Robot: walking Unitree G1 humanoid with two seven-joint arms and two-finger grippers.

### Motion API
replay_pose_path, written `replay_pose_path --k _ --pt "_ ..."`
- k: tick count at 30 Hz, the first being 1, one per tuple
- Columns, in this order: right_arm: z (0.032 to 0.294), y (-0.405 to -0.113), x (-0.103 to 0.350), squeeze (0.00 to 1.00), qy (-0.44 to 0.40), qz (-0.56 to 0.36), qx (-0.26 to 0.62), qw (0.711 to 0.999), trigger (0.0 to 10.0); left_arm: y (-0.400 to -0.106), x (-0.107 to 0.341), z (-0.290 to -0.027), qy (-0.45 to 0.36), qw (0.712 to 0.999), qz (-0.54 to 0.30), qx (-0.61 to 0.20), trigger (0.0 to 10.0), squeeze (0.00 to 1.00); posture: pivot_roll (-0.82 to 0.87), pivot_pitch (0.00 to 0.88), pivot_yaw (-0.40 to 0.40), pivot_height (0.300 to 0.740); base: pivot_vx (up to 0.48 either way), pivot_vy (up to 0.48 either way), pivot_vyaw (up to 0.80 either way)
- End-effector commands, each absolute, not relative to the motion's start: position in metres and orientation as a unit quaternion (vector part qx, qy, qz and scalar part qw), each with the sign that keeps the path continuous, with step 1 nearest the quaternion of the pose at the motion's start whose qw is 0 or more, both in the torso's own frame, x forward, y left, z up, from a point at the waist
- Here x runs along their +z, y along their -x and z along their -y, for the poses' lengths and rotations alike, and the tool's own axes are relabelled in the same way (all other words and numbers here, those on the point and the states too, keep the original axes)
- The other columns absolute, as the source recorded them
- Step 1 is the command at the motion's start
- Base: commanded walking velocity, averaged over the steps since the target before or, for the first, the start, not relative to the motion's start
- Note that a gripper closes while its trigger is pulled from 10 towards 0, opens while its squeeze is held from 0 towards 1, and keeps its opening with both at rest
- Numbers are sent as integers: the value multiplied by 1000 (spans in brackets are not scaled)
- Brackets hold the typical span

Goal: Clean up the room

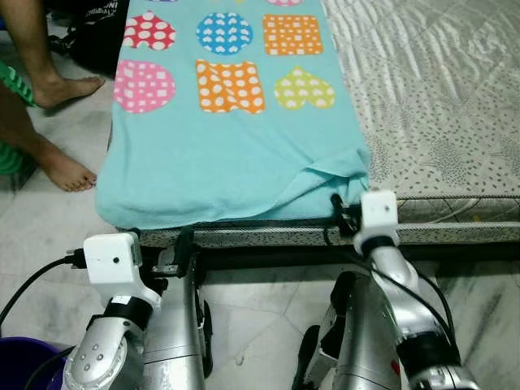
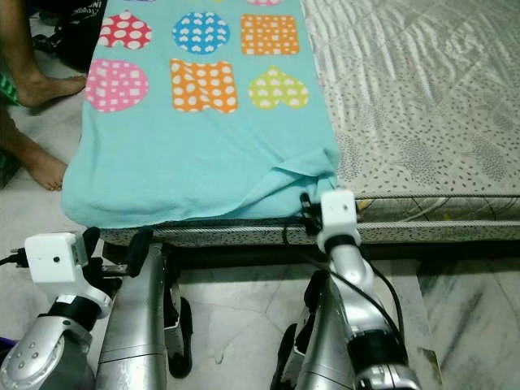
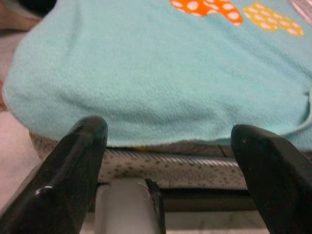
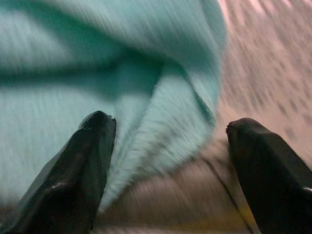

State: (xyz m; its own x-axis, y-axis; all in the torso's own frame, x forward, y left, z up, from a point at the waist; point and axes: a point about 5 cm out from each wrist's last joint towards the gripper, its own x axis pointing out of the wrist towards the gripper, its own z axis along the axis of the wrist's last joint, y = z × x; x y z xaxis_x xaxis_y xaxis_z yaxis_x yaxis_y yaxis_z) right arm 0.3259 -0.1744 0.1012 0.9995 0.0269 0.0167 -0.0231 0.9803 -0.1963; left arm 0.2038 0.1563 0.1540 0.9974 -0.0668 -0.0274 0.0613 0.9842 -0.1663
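Marble floor (image 1: 268, 305) meets a speckled mattress (image 1: 439, 106) bearing a fuzzy turquoise towel (image 1: 227, 154) with dotted shapes. Right gripper (image 4: 168, 141) gapes at its folded corner; left gripper (image 3: 168, 146) gapes below its edge.

Turquoise terry towel with dotted colour shapes (image 1: 236, 154) spread on grey patterned mattress (image 1: 439, 122), front edge overhanging | right hand (image 1: 341, 213) at towel's folded corner | left hand (image 1: 175, 256) below mattress edge | person's bare feet (image 1: 65, 122) on marble floor (image 1: 49, 236).
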Motion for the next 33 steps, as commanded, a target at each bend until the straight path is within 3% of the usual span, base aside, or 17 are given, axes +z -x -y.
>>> replay_pose_path --k 1,16,33 --pt "189 -310 76 0 103 -59 -1 993 10000 -203 147 -156 88 995 -30 -33 10000 0 208 286 -57 491 0 0 0" --pt "157 -329 105 0 48 -9 -1 999 10000 -220 150 -156 82 996 -11 -45 10000 0 210 235 -49 491 0 0 0" --pt "145 -343 125 0 55 47 -3 997 10000 -227 151 -156 79 996 1 -48 10000 0 213 213 -49 491 0 0 0"
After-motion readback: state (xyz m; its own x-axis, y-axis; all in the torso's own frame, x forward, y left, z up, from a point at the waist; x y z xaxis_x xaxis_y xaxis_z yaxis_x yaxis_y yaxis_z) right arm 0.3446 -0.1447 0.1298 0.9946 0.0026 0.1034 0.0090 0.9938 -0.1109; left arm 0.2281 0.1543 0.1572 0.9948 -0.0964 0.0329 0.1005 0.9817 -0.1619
